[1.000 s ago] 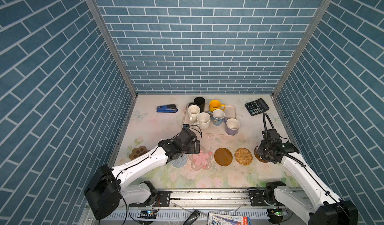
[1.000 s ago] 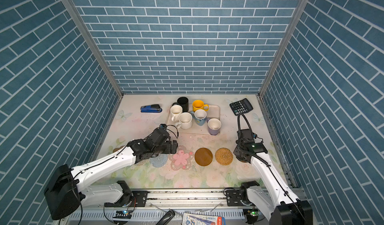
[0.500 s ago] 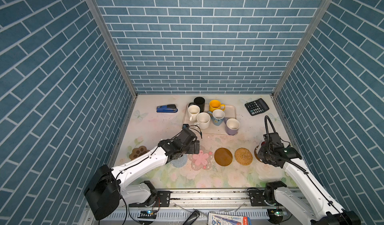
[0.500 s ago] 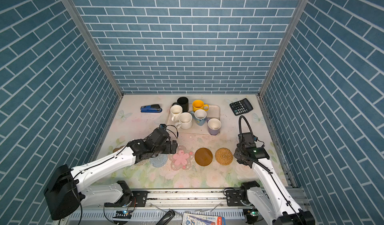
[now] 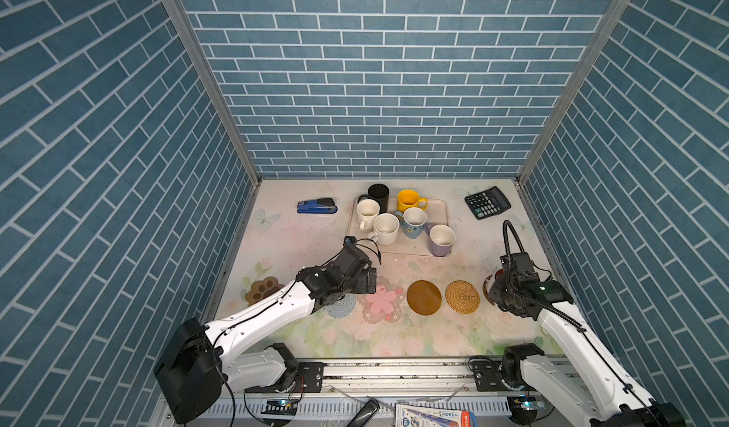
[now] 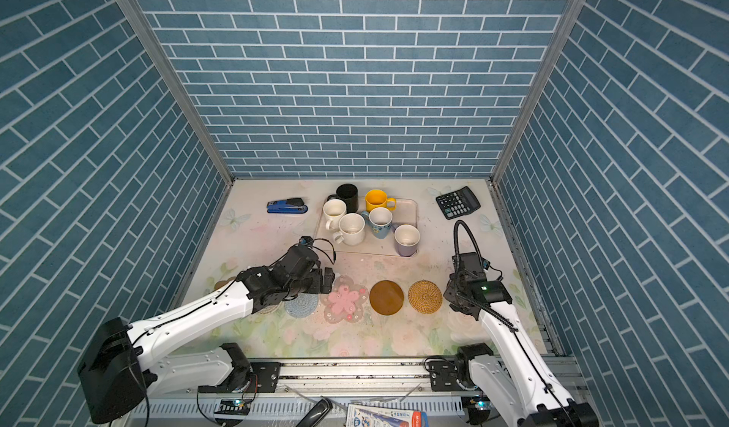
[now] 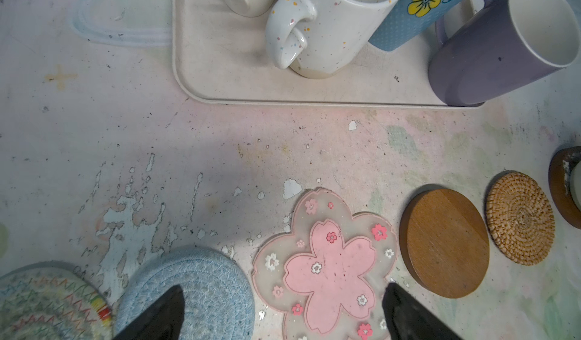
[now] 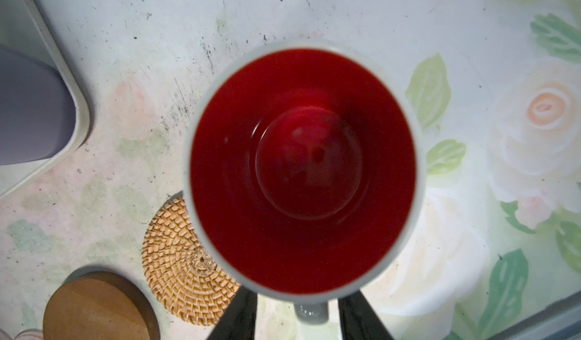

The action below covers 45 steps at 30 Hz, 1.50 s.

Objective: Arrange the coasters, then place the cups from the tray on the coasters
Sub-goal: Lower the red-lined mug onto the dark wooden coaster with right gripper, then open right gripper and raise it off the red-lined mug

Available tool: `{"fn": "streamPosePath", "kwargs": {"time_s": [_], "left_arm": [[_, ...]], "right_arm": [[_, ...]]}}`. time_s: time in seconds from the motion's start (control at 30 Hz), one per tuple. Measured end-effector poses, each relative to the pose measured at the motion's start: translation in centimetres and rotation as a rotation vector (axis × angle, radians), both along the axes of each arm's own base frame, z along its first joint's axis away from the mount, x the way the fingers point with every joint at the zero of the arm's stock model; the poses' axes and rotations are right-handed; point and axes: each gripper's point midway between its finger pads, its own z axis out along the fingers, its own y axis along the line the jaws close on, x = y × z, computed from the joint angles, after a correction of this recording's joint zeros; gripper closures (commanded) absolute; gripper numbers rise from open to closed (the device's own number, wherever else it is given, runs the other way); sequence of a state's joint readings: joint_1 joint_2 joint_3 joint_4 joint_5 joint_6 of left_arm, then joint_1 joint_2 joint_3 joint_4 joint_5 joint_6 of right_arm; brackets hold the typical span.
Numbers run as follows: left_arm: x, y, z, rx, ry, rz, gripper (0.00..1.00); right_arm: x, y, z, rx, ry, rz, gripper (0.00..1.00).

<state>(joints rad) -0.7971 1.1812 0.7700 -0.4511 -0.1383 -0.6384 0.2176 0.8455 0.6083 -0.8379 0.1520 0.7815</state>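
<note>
Right gripper (image 8: pixel 300 304) at 3 o'clock on table (image 5: pixel 300 247), jaws apart astride red-lined cup (image 8: pixel 303 165) handle. Risk: crooked retreat snags handle, drags cup off brown coaster (image 7: pixel 558 178).

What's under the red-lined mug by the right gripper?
A brown disc coaster; only its edge shows beside the mug. The mug covers the rest.

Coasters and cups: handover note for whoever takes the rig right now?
Left gripper: open, empty, over the blue coaster and pink flower coaster.
Right gripper: open, fingers either side of the red-inside mug's handle.
Done: coasters laid in a row; that mug stands on the far-right brown disc.
Left: six cups on the tray go onto the free coasters.
</note>
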Motion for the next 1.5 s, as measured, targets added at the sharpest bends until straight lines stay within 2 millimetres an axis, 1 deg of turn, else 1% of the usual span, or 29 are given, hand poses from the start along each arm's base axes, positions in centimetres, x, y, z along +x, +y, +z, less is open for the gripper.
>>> {"fn": "streamPosePath", "kwargs": {"time_s": [0.2,0.33,0.7,0.83,0.9,1.0,1.07,1.23,1.33,1.43,1.5], "left_arm": [[0.0,0.0,0.6,0.004,-0.003,-0.004,0.01],[0.3,0.0,1.2,0.002,-0.011,-0.003,0.01],[0.6,0.1,2.9,-0.004,-0.028,0.002,0.01],[0.4,0.4,3.3,-0.003,-0.030,0.005,0.01],[0.3,0.7,3.4,0.003,-0.029,0.010,0.01],[0.0,1.1,3.7,0.003,-0.031,0.020,0.01],[-0.1,1.4,3.9,0.003,-0.033,0.027,0.01],[-0.3,2.1,4.1,0.024,-0.030,0.048,0.01],[-0.4,2.4,4.1,0.027,-0.029,0.063,0.01],[-0.5,2.7,4.0,0.035,-0.025,0.076,0.01],[-0.5,3.0,3.9,0.041,-0.021,0.084,0.01]], "right_arm": [[-0.4,0.3,0.7,0.028,-0.025,0.009,0.50],[-0.7,0.6,1.6,0.046,-0.043,0.017,0.49],[-0.4,1.1,7.2,0.090,-0.161,0.038,0.49],[0.3,1.4,9.6,0.086,-0.185,0.077,0.49],[1.0,1.7,10.7,0.080,-0.196,0.107,0.49],[2.3,2.5,11.5,0.083,-0.188,0.158,0.49],[3.2,3.2,11.6,0.093,-0.179,0.195,0.49],[5.7,4.7,10.8,0.109,-0.144,0.264,0.49],[7.2,5.4,11.0,0.122,-0.148,0.293,0.49],[9.3,6.6,11.6,0.146,-0.171,0.329,0.49],[10.4,7.2,11.5,0.161,-0.181,0.346,0.49]]}}
